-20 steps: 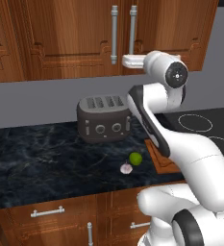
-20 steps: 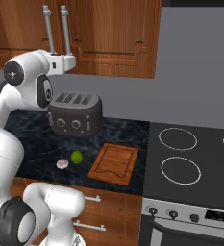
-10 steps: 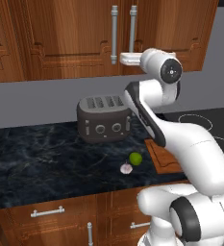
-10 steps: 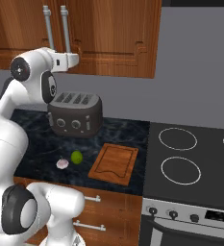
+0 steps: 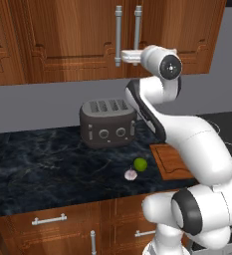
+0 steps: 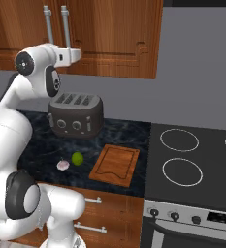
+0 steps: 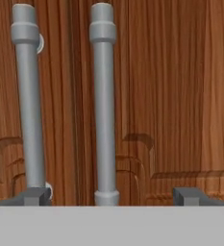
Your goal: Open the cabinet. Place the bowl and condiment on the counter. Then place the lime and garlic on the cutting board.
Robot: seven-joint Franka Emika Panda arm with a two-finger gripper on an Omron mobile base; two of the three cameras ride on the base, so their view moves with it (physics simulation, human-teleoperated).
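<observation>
The cabinet [image 5: 87,40] hangs on the wall above the counter [image 5: 43,164], its 2 panelled doors shut and meeting at the middle, with 2 long silver bar handles [image 7: 104,103] standing upright side by side. The gripper [image 5: 118,56] is raised to the lower ends of those handles, its jaws spread wide and holding nothing. In the hand view the right-hand handle sits between the 2 dark fingertips [image 7: 190,196], while the other handle lines up just above the left fingertip; whether a fingertip touches a bar cannot be told.

Below on the counter, a dark 4-slot toaster [image 6: 76,115] stands against the grey wall. In front of it lie the lime [image 6: 77,158] and the garlic [image 6: 62,165], just beside each other, the garlic nearer the counter's front edge. The cutting board [image 6: 115,164] lies flat next to the lime, toward the black stovetop [image 6: 192,160], bare. Lower drawers with short handles [image 5: 49,219] run under the counter.
</observation>
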